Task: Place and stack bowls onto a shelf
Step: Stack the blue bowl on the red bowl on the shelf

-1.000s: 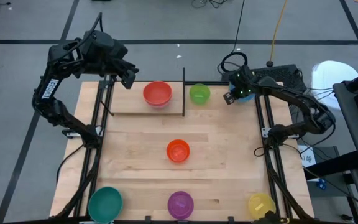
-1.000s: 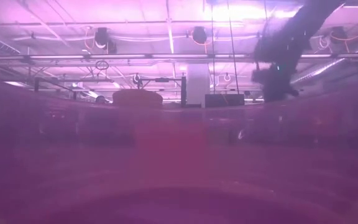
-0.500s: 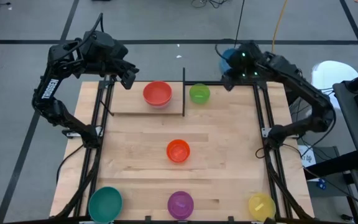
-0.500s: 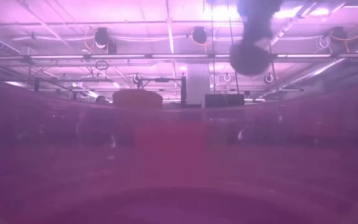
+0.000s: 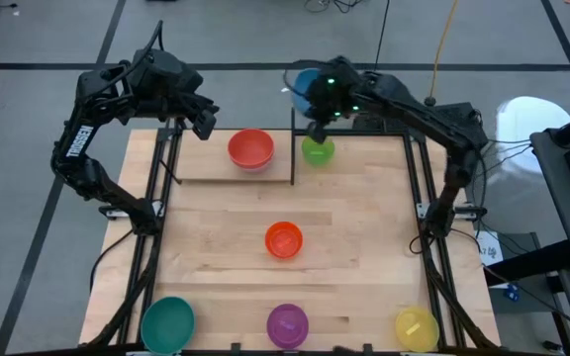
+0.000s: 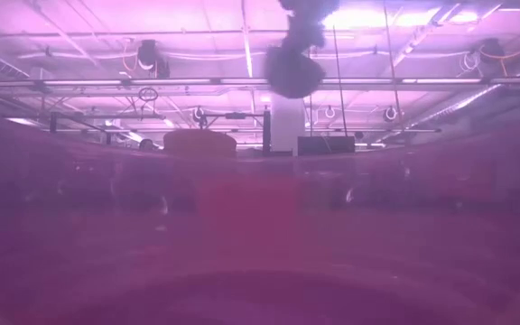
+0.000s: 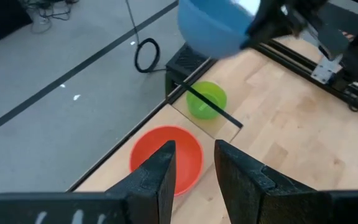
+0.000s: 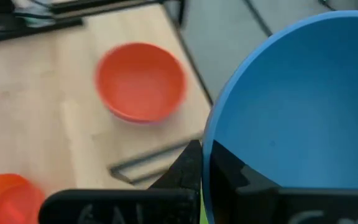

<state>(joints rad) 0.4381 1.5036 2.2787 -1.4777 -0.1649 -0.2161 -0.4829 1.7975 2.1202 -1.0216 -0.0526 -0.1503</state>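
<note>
Right pincer [image 5: 317, 107] clamped on blue bowl [image 5: 307, 86], just beyond lime green bowl [image 5: 317, 150]; shelf [image 5: 206, 163] lies leftward. Left pincer [image 5: 204, 121] apart, nearer shelf.

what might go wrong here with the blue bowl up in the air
The right gripper pinches the blue bowl only by its rim, so it may tilt or slip out mid-air. It is carried above the shelf end, where a black rod stands up; the bowl could clip it. The green bowl sits right below the gripper and might get knocked.
</note>
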